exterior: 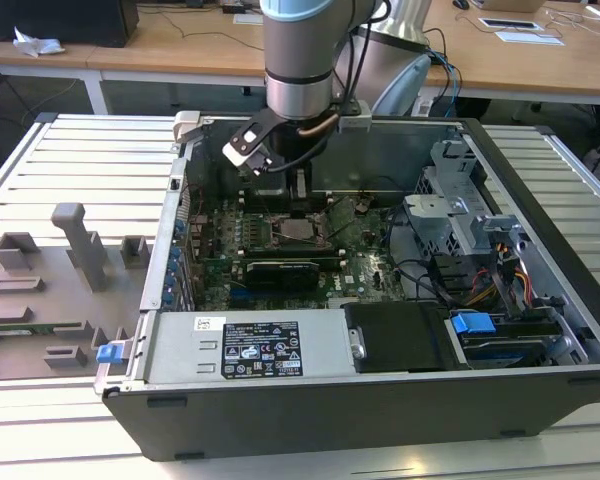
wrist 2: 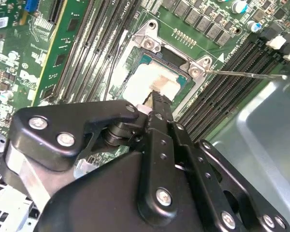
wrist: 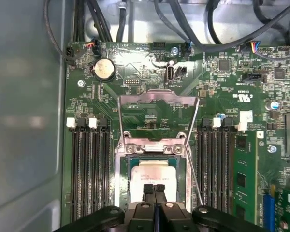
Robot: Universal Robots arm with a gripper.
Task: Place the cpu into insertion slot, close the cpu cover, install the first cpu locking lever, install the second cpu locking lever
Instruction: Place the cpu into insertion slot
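The cpu (wrist: 152, 175) lies flat inside the insertion slot (wrist: 180, 166), its pale metal top facing up, so the first step looks done. The tool (wrist: 154, 189) hangs right over the slot with its two fingertips pressed together and nothing between them. They sit at or just above the chip's near edge, and whether they touch it cannot be told. In the exterior view the tool (exterior: 300, 190) reaches down into the open computer case (exterior: 380, 400), which rests on the slatted table (exterior: 80, 150), directly above the slot.

The cpu cover (wrist: 157, 98) stands raised on its hinge at the slot's far edge, its square opening showing bare motherboard (wrist: 135, 77) beyond the slot rather than the chip – it is not closed. A thin wire locking lever (wrist 2: 246, 74) juts away from one corner of the slot, crossing the long black memory slots (wrist 2: 222, 82) beside it, so it reads as unlatched. The other lever is hard to make out.

By my judgement – one step of four complete, with the cover and both levers left to do
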